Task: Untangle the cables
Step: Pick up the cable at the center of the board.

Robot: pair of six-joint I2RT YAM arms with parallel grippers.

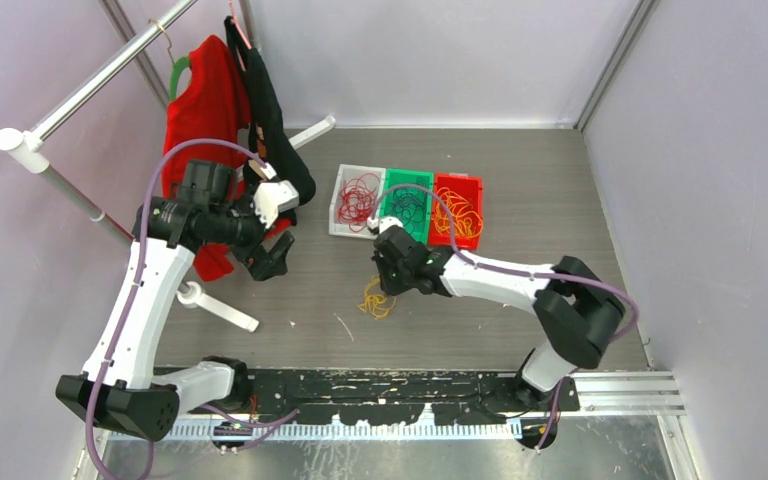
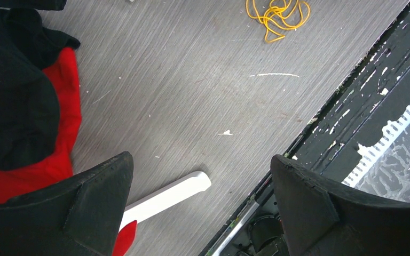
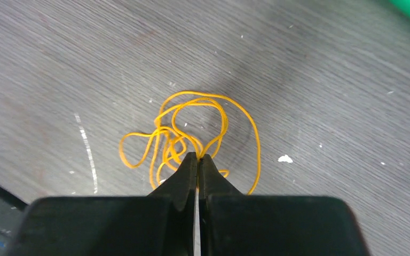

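Evidently clamps right end effector shut on orange cables to lift them off tabletop (left end effector wide, empty).

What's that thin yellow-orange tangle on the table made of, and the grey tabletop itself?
The thin yellow-orange tangle of cables looks like flexible plastic- or rubber-coated cord, smooth and slightly glossy: it holds soft round loops. Any wire inside is hidden. The grey tabletop is probably matte wood-grain laminate, going by its fine streaked grain and white scuffs.
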